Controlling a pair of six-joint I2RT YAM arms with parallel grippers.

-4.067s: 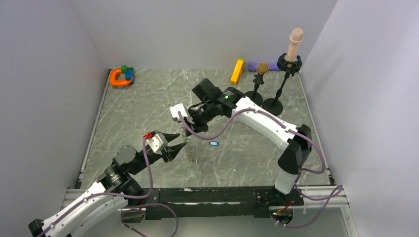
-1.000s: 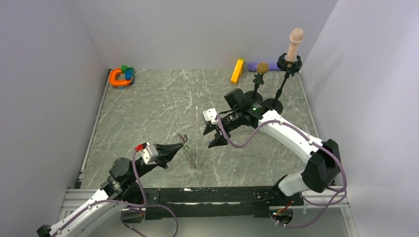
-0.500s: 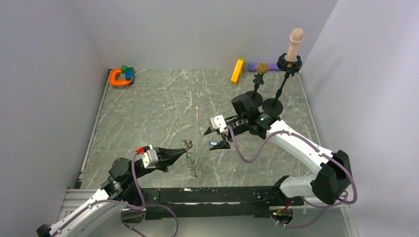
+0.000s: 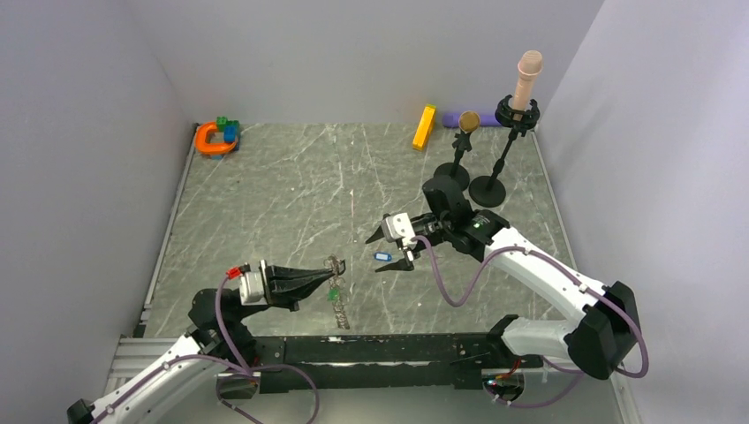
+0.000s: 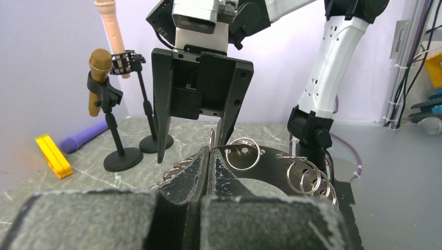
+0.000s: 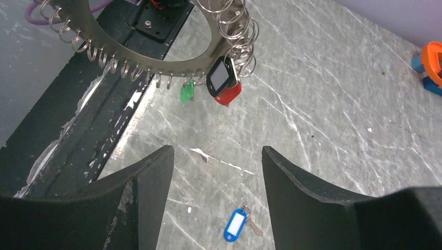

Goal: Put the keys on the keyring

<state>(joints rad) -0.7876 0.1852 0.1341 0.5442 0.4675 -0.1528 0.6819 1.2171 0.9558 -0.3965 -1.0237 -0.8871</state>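
Grey marbled counter (image 4: 265,203), pale walls (image 4: 353,53) on three sides, black rail along the near edge.

Left hand (image 4: 337,268): raised at front-centre, fingers pinched tight on the keyring (image 4: 339,299). The ring is off the counter and edge-on in the top view. In the right wrist view it's a flat metal band (image 6: 130,54) with small split rings all along its outer edge.

Keys on the ring: green key (image 6: 186,92), red key (image 6: 229,95), and a dark tag with a pale face (image 6: 221,76) just above the red one. All three hang from the ring's lower edge.

Blue key (image 4: 382,257): loose on the counter, just right of the ring, not touching it.

Right hand (image 4: 375,253): jaws wide, holding nothing, hovering over the blue key. From its own camera the key (image 6: 236,225) sits between the two fingers and below them. The ring and its hanging tags are further ahead, toward the rail.

Clutter, all at the back and well apart from both hands:
- yellow bar (image 4: 425,127), with a purple object (image 4: 452,118) beside it
- two mic stands behind the right arm, one with a gold mic (image 4: 467,122), one with a pink mic (image 4: 528,75)
- orange horseshoe toy (image 4: 212,138) with green and blue blocks (image 4: 228,126) in the far-left corner
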